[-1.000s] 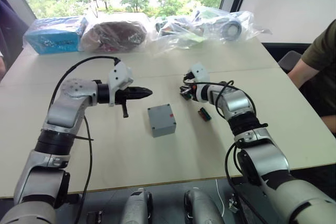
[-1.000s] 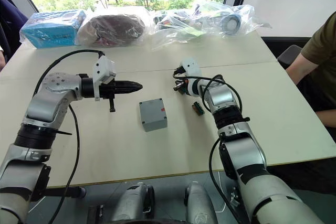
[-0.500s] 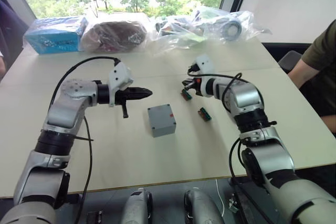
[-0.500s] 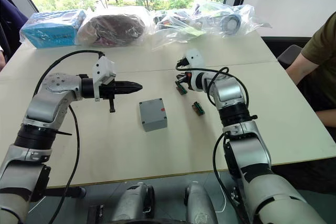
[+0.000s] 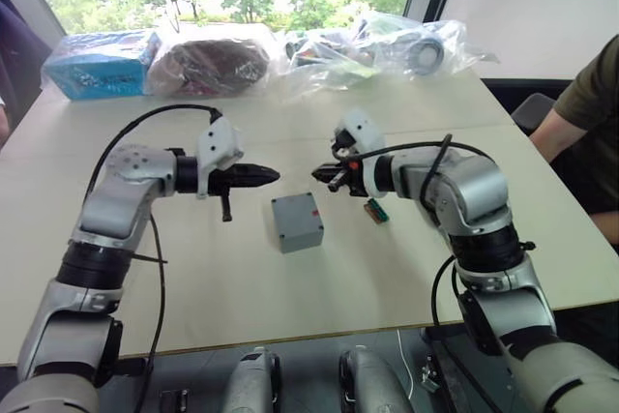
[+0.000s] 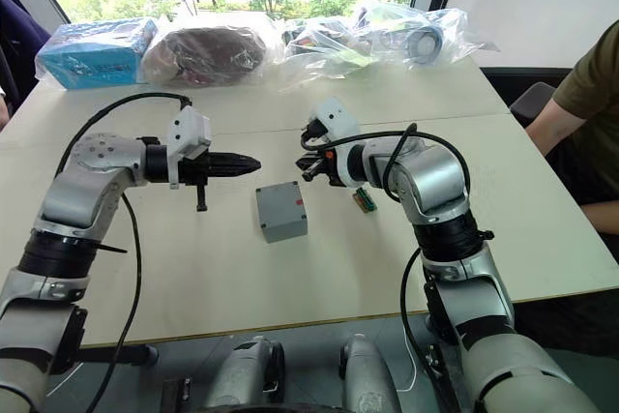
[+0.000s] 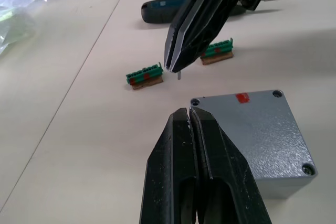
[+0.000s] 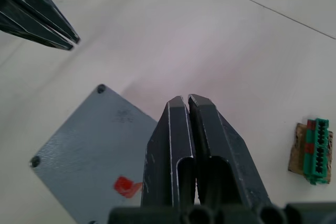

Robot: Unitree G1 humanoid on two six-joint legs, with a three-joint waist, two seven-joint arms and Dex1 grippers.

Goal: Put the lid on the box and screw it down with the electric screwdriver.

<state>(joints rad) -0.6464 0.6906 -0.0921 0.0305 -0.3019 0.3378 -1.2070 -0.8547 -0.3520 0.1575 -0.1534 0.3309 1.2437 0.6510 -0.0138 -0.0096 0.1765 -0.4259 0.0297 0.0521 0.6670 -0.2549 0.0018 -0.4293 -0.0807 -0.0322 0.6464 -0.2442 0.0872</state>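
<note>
Both grippers hover above the table [image 5: 242, 268], fingers pressed together and empty: left gripper [image 5: 275, 174], right gripper [image 5: 316, 176]. Between their tips sits the box [image 5: 297, 221], lid [image 7: 252, 129] on.

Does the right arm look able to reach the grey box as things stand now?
Probably yes: the right claw hovers close beside the box, nothing lies between them, and the left claw is apart.

On the pale worktop [image 5: 242, 287], a blue packet [image 5: 102, 62] and clear plastic bags [image 5: 372, 45] line the 12 o'clock edge, two green connector blocks [image 7: 144, 75] lie near centre, and a person's sleeve [image 5: 590, 94] shows at 3 o'clock.
</note>
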